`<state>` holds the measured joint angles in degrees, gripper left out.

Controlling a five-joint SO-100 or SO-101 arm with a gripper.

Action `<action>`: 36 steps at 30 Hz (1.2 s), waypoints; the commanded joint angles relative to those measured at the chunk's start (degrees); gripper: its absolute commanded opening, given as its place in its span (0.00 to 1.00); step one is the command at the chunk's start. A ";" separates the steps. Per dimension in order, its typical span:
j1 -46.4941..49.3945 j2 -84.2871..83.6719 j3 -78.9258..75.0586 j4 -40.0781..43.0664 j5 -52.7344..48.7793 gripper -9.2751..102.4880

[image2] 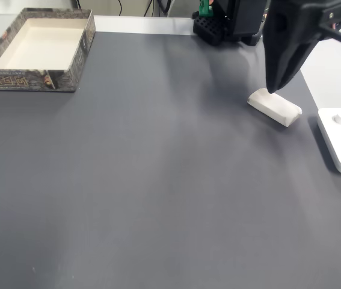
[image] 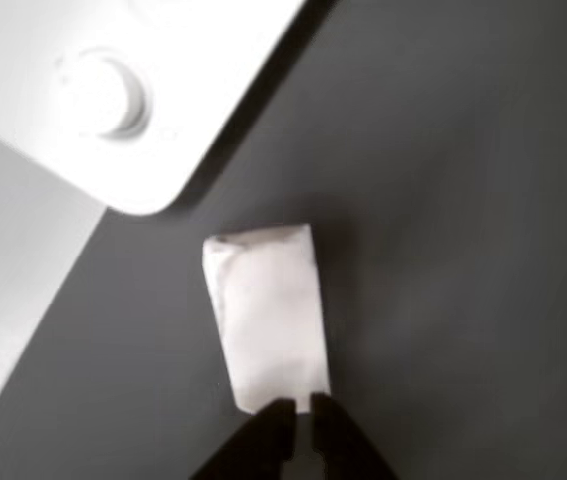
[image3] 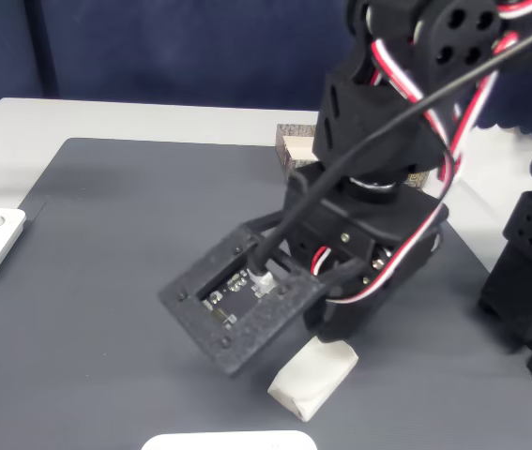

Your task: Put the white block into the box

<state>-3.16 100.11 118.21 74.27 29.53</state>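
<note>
Other view is showing my claw (image: 301,407) nearly closed, perhaps touching the white block (image: 268,315); the box (image2: 38,49) is sitting well apart.

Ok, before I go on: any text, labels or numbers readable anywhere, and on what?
Nothing can be read.
The box: gold marks along its patterned outer wall, too small and blurred to read.
The white block: blank.
The white device with the round knob: no print visible.
Circuit board in the arm's camera mount: markings too small to make out.
</note>
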 commanded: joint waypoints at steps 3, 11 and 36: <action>1.05 0.88 -3.16 0.53 9.58 0.07; 1.14 1.14 -2.81 0.53 10.63 0.07; 3.87 -2.11 -4.57 -0.97 13.45 0.35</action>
<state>-0.18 98.17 117.07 74.18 41.48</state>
